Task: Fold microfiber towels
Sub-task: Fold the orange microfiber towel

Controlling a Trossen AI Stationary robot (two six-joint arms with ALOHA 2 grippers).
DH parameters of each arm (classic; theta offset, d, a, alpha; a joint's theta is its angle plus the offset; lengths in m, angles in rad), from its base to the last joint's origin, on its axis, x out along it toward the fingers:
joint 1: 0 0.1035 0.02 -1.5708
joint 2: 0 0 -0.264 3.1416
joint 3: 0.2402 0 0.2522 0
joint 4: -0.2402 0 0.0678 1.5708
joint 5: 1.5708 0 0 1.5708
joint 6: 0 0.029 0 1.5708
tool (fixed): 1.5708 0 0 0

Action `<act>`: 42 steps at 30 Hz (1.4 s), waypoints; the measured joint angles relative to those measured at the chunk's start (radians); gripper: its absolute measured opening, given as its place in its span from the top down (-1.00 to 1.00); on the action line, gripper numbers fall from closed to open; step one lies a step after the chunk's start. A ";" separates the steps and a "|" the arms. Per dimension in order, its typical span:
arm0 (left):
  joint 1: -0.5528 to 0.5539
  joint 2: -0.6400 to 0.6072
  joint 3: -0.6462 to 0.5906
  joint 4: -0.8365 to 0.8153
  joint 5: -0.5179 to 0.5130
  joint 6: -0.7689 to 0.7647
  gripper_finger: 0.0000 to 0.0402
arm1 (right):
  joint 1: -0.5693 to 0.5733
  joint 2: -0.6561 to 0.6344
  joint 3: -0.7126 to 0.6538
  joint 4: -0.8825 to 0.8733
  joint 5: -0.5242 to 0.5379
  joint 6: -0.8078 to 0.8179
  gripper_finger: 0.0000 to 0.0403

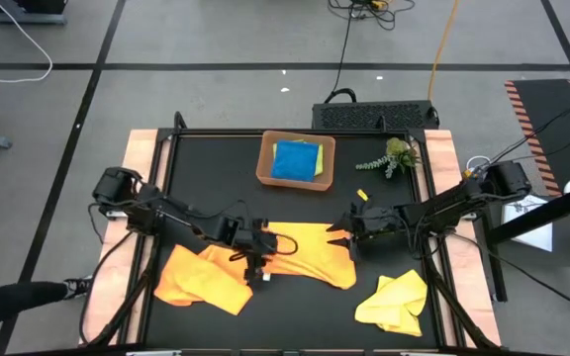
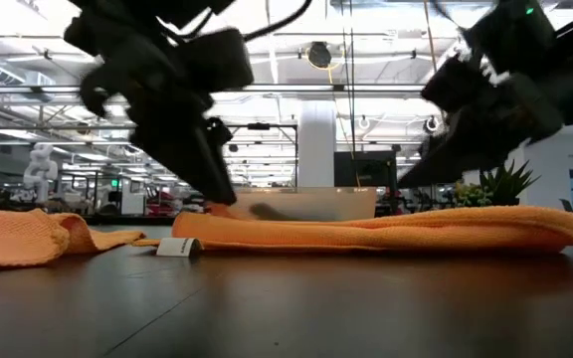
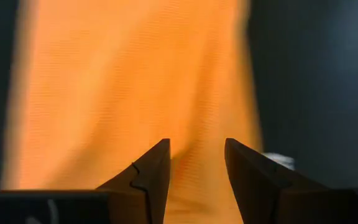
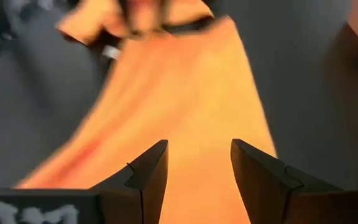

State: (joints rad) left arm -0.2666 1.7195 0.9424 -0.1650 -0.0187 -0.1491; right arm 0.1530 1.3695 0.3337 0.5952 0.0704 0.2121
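The orange towel [image 1: 310, 252] lay flat on the black table [image 1: 206, 178], near the front and about in the middle, with its long side running from 9 o'clock to 3 o'clock. The left hand [image 1: 257, 259] was right over the towel's 9 o'clock end, and its two fingers stood a little apart with nothing between them; the cloth lay just under them. The right hand [image 1: 349, 237] was at the towel's 3 o'clock end, and its fingers were apart too, holding nothing, with the towel stretching away in front of them. So each hand had its own end of the towel, and I think the next move would be to pinch those ends and bring one side over the other. Another orange towel [image 1: 198, 280] lay bunched up at 9 o'clock from the flat one, touching it or nearly so. A yellow towel [image 1: 394, 300] sat crumpled at 4 o'clock, apart from it. At 12 o'clock stood a brown tray [image 1: 296, 183] holding a folded blue towel [image 1: 293, 160] with a bit of green towel [image 1: 319, 157] beside it.
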 joint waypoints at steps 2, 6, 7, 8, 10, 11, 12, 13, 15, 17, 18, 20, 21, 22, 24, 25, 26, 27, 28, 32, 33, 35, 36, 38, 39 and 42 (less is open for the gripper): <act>-0.031 0.000 0.000 -0.009 0.058 -0.001 0.23 | -0.014 0.018 -0.004 -0.016 0.015 0.012 0.16; -0.085 0.000 0.000 -0.030 0.106 -0.071 0.25 | -0.037 0.060 -0.003 -0.016 0.015 0.016 0.16; -0.094 0.000 0.000 -0.037 0.098 -0.079 0.27 | -0.041 0.071 -0.002 -0.005 0.015 0.016 0.16; -0.103 0.000 0.000 -0.040 0.073 -0.081 0.29 | -0.043 0.079 -0.002 -0.003 0.015 0.016 0.16; -0.112 -0.016 0.000 -0.057 -0.004 -0.082 0.34 | -0.047 0.089 -0.003 -0.004 0.014 0.016 0.16; -0.113 -0.026 0.000 -0.067 -0.049 -0.088 0.37 | -0.048 0.095 -0.003 0.010 0.013 0.016 0.16; -0.109 -0.035 0.000 -0.069 -0.095 -0.097 0.40 | -0.049 0.096 -0.002 0.012 0.013 0.019 0.16; -0.102 -0.042 0.000 -0.080 -0.139 -0.104 0.42 | -0.049 0.096 -0.002 0.010 0.012 0.023 0.16; -0.082 -0.059 0.000 -0.123 -0.191 -0.115 0.47 | -0.049 0.096 -0.002 0.013 0.011 0.030 0.16; -0.055 -0.070 0.000 -0.125 -0.196 -0.113 0.50 | -0.049 0.096 -0.002 0.014 0.010 0.030 0.16; -0.042 -0.070 0.002 -0.122 -0.191 -0.100 0.51 | -0.049 0.096 -0.002 0.017 0.009 0.030 0.16; -0.023 -0.065 0.000 -0.134 -0.166 -0.069 0.51 | -0.049 0.096 -0.002 0.019 0.008 0.031 0.16; -0.013 -0.055 0.000 -0.128 -0.156 -0.052 0.51 | -0.049 0.096 -0.002 0.018 0.008 0.031 0.16; -0.004 -0.043 0.000 -0.114 -0.136 -0.038 0.51 | -0.049 0.096 -0.002 0.018 0.008 0.031 0.16; 0.009 -0.028 0.000 -0.122 -0.106 -0.017 0.51 | -0.049 0.096 -0.002 0.020 0.008 0.031 0.16; 0.013 -0.025 0.000 -0.120 -0.102 -0.016 0.51 | -0.049 0.096 -0.002 0.021 0.008 0.031 0.16; 0.016 -0.023 0.000 -0.110 -0.095 -0.014 0.51 | -0.049 0.096 -0.002 0.021 0.008 0.031 0.16; 0.017 -0.023 0.000 -0.102 -0.094 -0.013 0.51 | -0.049 0.096 -0.002 0.021 0.008 0.031 0.16; 0.018 -0.023 0.000 -0.098 -0.094 -0.010 0.51 | -0.049 0.096 -0.002 0.021 0.008 0.031 0.16; 0.020 -0.022 0.000 -0.068 -0.094 0.018 0.52 | -0.049 0.096 -0.002 0.020 0.007 0.031 0.16; 0.020 -0.022 0.000 -0.063 -0.094 0.023 0.52 | -0.049 0.096 -0.002 0.020 0.008 0.031 0.16; 0.020 -0.022 0.000 -0.061 -0.094 0.030 0.52 | -0.049 0.096 -0.002 0.021 0.007 0.031 0.16; 0.020 -0.022 0.000 -0.061 -0.094 0.035 0.52 | -0.049 0.095 -0.002 0.021 0.008 0.031 0.16; 0.020 -0.022 0.000 -0.062 -0.094 0.036 0.52 | -0.049 0.095 -0.002 0.021 0.008 0.031 0.16; 0.020 -0.022 0.000 -0.062 -0.095 0.036 0.52 | -0.049 0.095 -0.002 0.021 0.007 0.031 0.16; 0.020 -0.022 0.000 -0.069 -0.109 0.036 0.52 | -0.049 0.095 -0.002 0.021 0.007 0.030 0.16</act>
State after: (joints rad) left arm -0.2470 1.6976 0.9421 -0.2338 -0.1274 -0.1127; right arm 0.1043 1.4647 0.3313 0.6163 0.0776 0.2425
